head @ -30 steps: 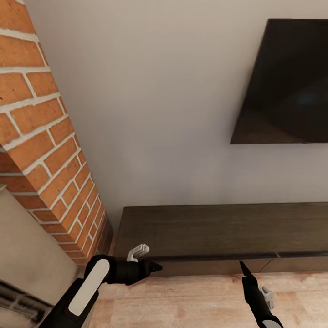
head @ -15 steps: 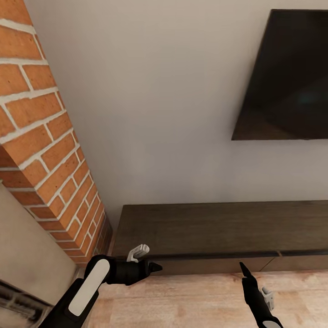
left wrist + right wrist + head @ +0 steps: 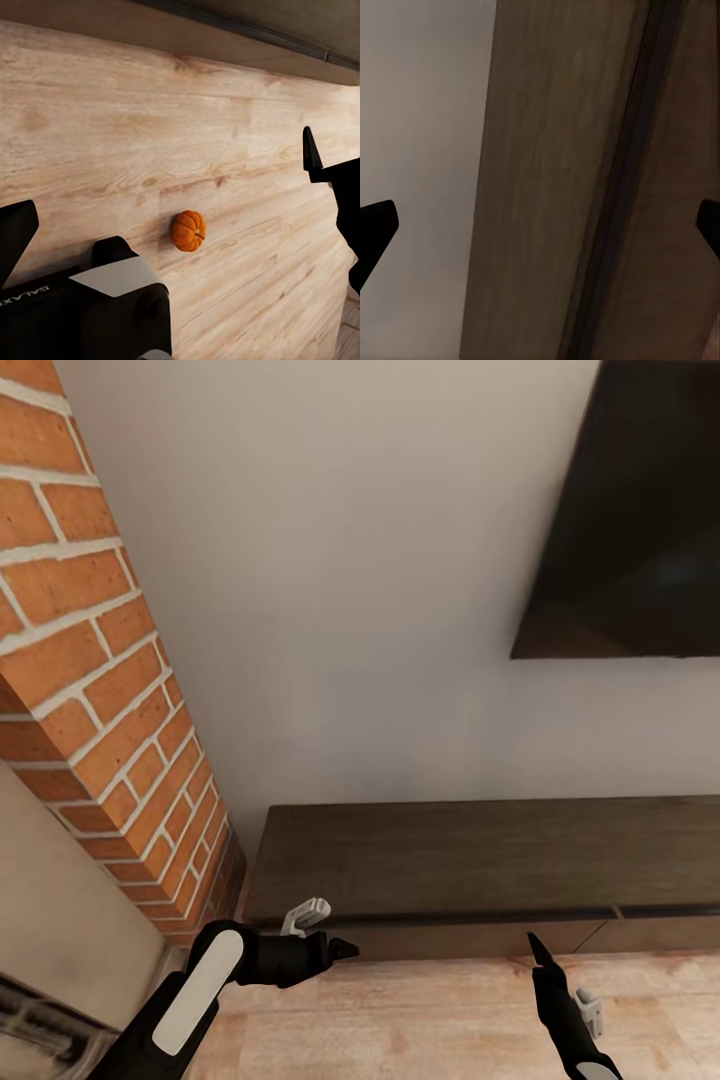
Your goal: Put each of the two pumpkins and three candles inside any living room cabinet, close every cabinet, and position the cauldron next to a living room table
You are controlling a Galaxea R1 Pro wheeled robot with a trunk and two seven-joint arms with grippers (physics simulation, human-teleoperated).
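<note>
One small orange pumpkin point(image 3: 188, 230) lies on the light plank floor point(image 3: 112, 135), seen between the fingers of my left gripper point(image 3: 165, 196), which is open and holds nothing. The long dark brown cabinet point(image 3: 470, 855) runs along the wall under the TV, with its fronts shut. My left gripper point(image 3: 340, 948) hovers just in front of the cabinet's left end. The right gripper point(image 3: 537, 950) points at the cabinet front further right. In the right wrist view the right gripper point(image 3: 540, 221) is open and empty, facing the cabinet's top point(image 3: 547, 150).
A red brick fireplace point(image 3: 90, 690) rises at the left, close to my left arm. A black TV point(image 3: 640, 520) hangs on the pale wall point(image 3: 350, 610) above the cabinet. Plank floor point(image 3: 440, 1020) stretches between the two arms.
The whole head view has shifted a little, so the camera has moved: the TV sits higher and further right in the picture. Both arms keep their pose.
</note>
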